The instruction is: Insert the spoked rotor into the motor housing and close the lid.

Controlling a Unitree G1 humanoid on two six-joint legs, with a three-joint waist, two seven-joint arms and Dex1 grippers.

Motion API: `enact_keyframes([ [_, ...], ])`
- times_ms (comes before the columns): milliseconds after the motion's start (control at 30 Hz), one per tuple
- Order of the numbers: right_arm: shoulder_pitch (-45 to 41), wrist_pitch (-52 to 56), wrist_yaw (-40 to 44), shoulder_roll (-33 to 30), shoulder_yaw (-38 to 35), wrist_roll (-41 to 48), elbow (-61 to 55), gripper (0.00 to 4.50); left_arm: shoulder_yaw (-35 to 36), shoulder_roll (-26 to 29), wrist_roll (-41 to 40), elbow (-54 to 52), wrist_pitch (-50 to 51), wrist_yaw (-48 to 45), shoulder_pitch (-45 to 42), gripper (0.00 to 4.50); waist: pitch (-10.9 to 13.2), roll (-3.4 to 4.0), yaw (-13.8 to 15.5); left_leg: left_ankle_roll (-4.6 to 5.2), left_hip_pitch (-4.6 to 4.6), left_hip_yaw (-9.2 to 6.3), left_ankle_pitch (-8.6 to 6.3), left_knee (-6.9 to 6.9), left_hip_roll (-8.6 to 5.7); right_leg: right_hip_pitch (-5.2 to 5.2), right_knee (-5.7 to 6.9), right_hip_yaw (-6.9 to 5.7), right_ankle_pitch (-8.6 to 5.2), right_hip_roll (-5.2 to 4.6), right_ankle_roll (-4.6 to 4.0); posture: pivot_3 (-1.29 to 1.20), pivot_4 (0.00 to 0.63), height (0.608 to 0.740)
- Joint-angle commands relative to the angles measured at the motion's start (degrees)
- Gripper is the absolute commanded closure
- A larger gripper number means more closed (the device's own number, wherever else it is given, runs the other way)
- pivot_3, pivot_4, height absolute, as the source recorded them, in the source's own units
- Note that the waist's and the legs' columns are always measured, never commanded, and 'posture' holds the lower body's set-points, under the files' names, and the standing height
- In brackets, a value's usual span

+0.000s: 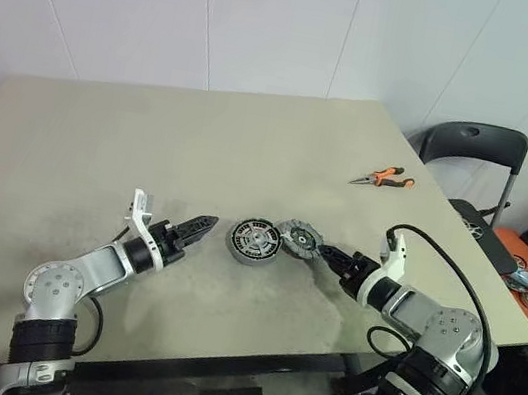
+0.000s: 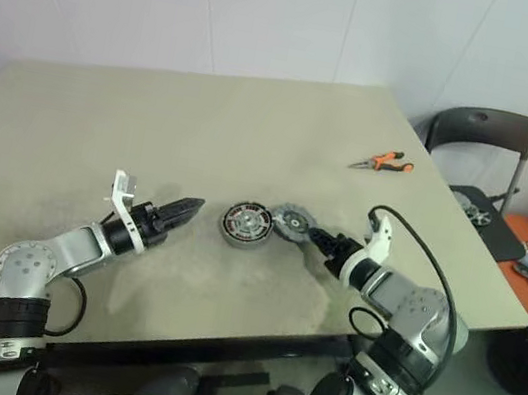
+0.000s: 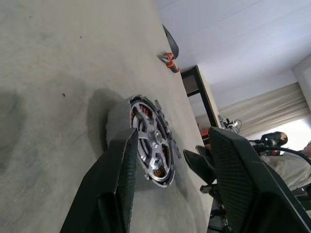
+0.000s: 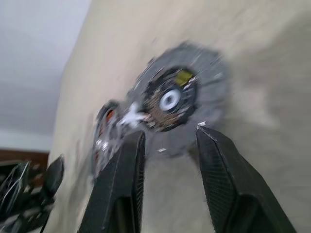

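A: Whereabouts of the spoked rotor (image 1: 255, 240)?

B: Seated flat in the motor housing (image 1: 235, 247), judging by silver spokes over copper windings. Standing toward the front edge of the table (image 1: 201, 147), roughly midway between the left and right edges.

A: And the lid (image 1: 300, 239)?

B: Not yet on. Lying just beside the housing on the side toward the right edge, perhaps touching its rim or leaning on it; hard to tell which.

A: Right gripper (image 1: 326, 252)?

B: Just beyond the lid on the right-edge side, pointing at it. Fingers (image 4: 124, 179) apart, empty, with the lid ahead of the tips rather than between them.

A: Left gripper (image 1: 205, 223)?

B: On the housing's other side, near but not touching, aimed toward it. Fingers (image 3: 116, 179) apart too, nothing held.

A: Step in hand, then?

B: Insertion apparently done; closing the lid now, at the approach-and-grasp stage.

A: Needed next?

B: Probably easing the right gripper forward until the lid's rim sits between the fingers, pinching, lifting, centring over the housing and lowering flat. Possibly steadying the housing with the left gripper against sliding.

A: Anything else about?

B: Orange-handled pliers (image 1: 382, 178) well apart, near the right edge. No part in this.
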Motion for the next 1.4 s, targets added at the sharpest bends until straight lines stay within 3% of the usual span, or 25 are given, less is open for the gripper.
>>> enact_keyframes([
  [33, -0.9, 1.9, -1.2, -0.1, -0.2, 2.5, 0.8, 1.63, 0.5, 0.2, -0.5, -2.0, -0.3, -0.4, -0.5, 2.06, 0.0, 0.01, -0.3, 0.0, 0.0, 0.0, 0.0, 0.0, 0.0, 0.0, 0.0, 0.0, 0.0, 0.0, 0.0, 0.0, 0.0, 0.74],
  [67, -0.9, 2.3, -1.5, 0.0, -0.1, 2.7, 1.0, 1.3, 0.6, 0.3, -0.5, -1.9, -0.3, -0.5, -0.5, 2.06, 0.0, 0.02, -0.5, 0.0, 0.0, 0.0, 0.0, 0.0, 0.0, 0.0, 0.01, 0.0, 0.0, 0.0, 0.0, 0.0, 0.0, 0.74],
  [567, -1.2, -4.7, -6.6, 3.2, 3.0, 5.8, 5.3, 1.3, 0.3, 0.0, 0.2, -1.3, -0.5, -1.0, -1.0, 2.06, 0.0, 0.07, -1.2, 0.0, 0.05, 0.0, 0.0, -0.01, 0.05, 0.01, -0.01, -0.01, 0.0, 0.01, 0.01, 0.0, 0.0, 0.74],
  [867, -1.0, -14.1, -5.7, 1.3, 12.4, 6.2, 8.2, 1.3, 0.4, -0.2, 0.3, -1.7, -0.5, -1.1, -0.6, 2.06, 0.0, 0.1, -1.1, 0.0, 0.06, 0.0, 0.0, -0.04, 0.06, -0.01, -0.03, -0.01, 0.0, 0.02, 0.01, 0.0, 0.0, 0.74],
  [967, 0.3, -15.6, -5.0, 0.1, 15.6, 7.1, 6.2, 1.87, 0.6, -0.2, 0.4, -1.7, -0.5, -1.1, -0.5, 2.06, 0.0, 0.11, -1.0, 0.0, 0.01, 0.0, 0.0, -0.08, 0.06, -0.04, -0.09, -0.01, 0.0, 0.02, 0.01, 0.0, 0.0, 0.74],
  [1100, 2.4, -17.1, -2.6, -3.8, 22.5, 7.3, 2.0, 3.25, 0.6, -0.2, 0.5, -1.6, -0.6, -1.1, -0.4, 2.06, 0.0, 0.11, -0.8, 0.01, -0.14, 0.0, -0.01, -0.09, 0.04, -0.15, -0.13, -0.01, 0.0, 0.0, 0.0, 0.0, 0.0, 0.74],
  [1400, 3.3, -27.1, 2.6, -16.2, 40.9, 2.2, -7.4, 3.25, 0.3, -0.3, 0.9, -1.0, -0.5, -1.7, -0.8, 2.06, 0.0, 0.08, -0.7, 0.04, -0.7, 0.0, 0.01, 0.05, 0.04, -0.7, -0.02, -0.01, 0.01, 0.03, 0.01, 0.0, 0.0, 0.74],
])
